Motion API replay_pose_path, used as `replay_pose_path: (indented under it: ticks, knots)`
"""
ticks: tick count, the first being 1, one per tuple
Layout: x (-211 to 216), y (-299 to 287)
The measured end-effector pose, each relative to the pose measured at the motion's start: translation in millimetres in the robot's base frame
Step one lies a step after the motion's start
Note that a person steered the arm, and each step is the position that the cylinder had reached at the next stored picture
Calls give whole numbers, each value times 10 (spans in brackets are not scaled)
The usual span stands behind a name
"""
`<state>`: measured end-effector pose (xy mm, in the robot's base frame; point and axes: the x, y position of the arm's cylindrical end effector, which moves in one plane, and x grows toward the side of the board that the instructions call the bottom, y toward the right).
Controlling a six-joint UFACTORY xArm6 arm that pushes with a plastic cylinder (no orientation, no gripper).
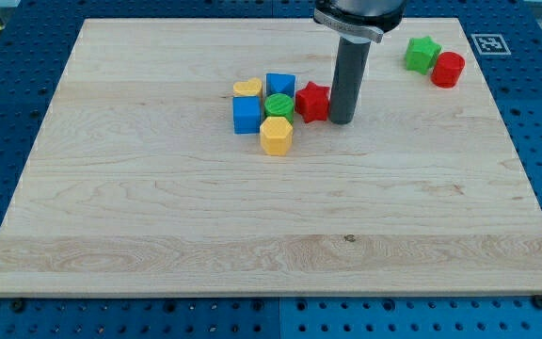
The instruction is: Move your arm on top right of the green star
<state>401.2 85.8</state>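
Blue blocks: I count two, (280,85) and (247,115)
Red blocks: two, a star (312,101) and a cylinder (448,70)
Green blocks: two, a star (422,54) and a round one (278,104)
Yellow blocks: two, a hexagon (276,136) and a flat one (247,88)

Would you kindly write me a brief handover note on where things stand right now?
My tip rests on the board just right of the red star, at the edge of the central cluster.
The green star sits near the view's top right corner, touching the red cylinder on its right.
Done: nothing yet; the tip is well to the left of and below the green star.
Left: travel to the view's top right, ending just above and right of the green star.
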Motion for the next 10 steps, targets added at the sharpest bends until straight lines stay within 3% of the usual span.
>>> replay_pose_path:
  ticks: [8, 10]
  knots:
    - [-38, 539]
    - [-294, 722]
